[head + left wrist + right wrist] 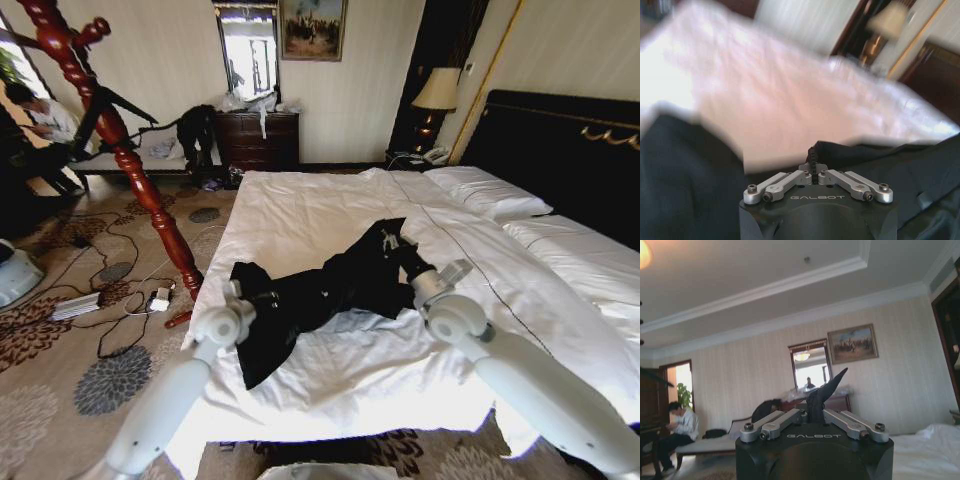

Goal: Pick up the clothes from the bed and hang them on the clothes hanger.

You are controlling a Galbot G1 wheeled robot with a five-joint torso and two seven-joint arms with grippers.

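Note:
The clothes (pixel 325 290), a black shiny jacket, are held up between my grippers over the white duvet of the bed (pixel 330 215). My left gripper (pixel 243 292) sits at the jacket's near left end. In the left wrist view this gripper (pixel 814 167) is shut on a thin black edge of the clothes (pixel 685 175). At the jacket's far right end my right gripper (pixel 398 248) pinches the cloth. In the right wrist view that gripper (pixel 815 410) is shut on a black point of the clothes (pixel 827 390) sticking up between its jaws. The red-brown clothes hanger (pixel 120 140) stands left of the bed, leaning across the view.
Cables, a power strip (pixel 75 305) and small adapters (pixel 160 298) litter the carpet by the hanger's foot. A dresser (pixel 258 140) and a bench (pixel 130 155) line the far wall. A nightstand with a lamp (pixel 437 92) stands by the black headboard (pixel 560 150). Pillows (pixel 490 192) lie at the right.

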